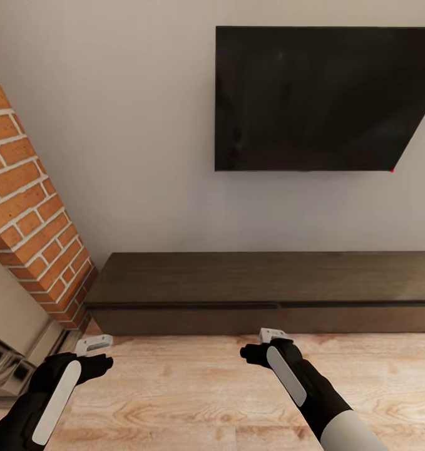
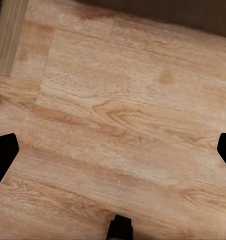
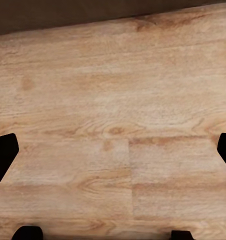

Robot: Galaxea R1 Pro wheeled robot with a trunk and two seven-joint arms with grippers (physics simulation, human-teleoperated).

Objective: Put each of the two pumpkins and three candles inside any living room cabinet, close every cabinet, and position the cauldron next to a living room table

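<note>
The robot faced a long, low dark cabinet (image 1: 262,291) set against a pale wall, beneath a wall-mounted television (image 1: 318,97). A brick fireplace column (image 1: 34,219) stood at the left of the head view, and light wooden floor (image 1: 193,394) ran up to the cabinet's base. The cabinet's front looked flush and shut along the stretch that showed, with only a thin seam under its top; no handle or door gap could be made out.

Both arms hung low over the floor. The left claw (image 2: 113,150) had its fingertips (image 2: 4,150) at opposite edges of the left wrist view, spread wide with bare planks between them and nothing held. The right claw (image 3: 113,150) was the same in the right wrist view: fingers far apart, empty, over floorboards, with the cabinet's dark base along one edge.

Where the pumpkins, candles and cauldron lay could not be told from here, nor whether anything sat inside the cabinet.

With empty claws before a closed cabinet, the scene fitted two stages alike: an approach to open the cabinet for stowing, or a check after it had been filled and shut. Either way the step in hand looked like travel or positioning rather than handling, and any work on the cabinet front would call for the base closer and a claw lowered to the door edge
</note>
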